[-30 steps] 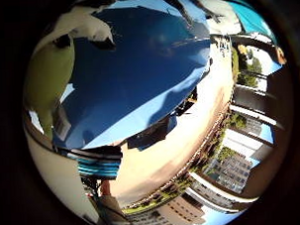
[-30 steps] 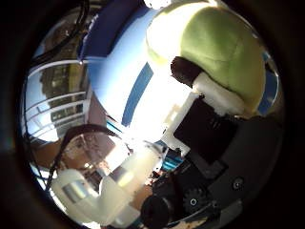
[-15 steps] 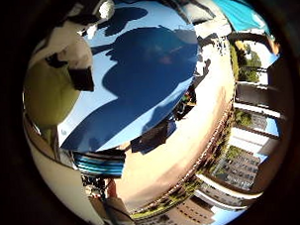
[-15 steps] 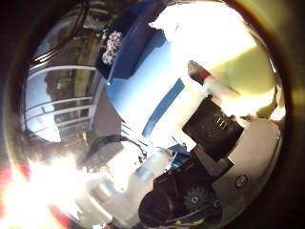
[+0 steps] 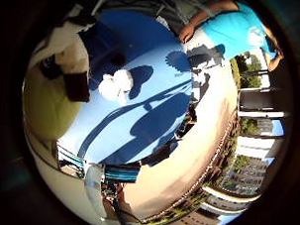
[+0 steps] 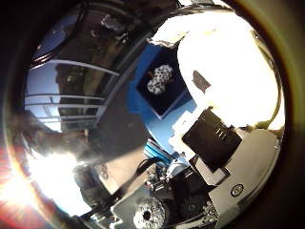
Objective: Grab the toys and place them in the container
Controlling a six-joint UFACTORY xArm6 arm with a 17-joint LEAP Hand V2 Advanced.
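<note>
The right hand was curled around a yellow-green plush toy, which lay close against the palm and filled one side of both palm views; in the thumb-side view it was washed out by sunlight. A blue table lay beyond it, crossed by dark shadows. A white plush toy rested on the tabletop, apart from the held toy. A dark blue open container stood on the table, with a white, dark-spotted toy inside it. A person's arm rested at the table's far edge.
</note>
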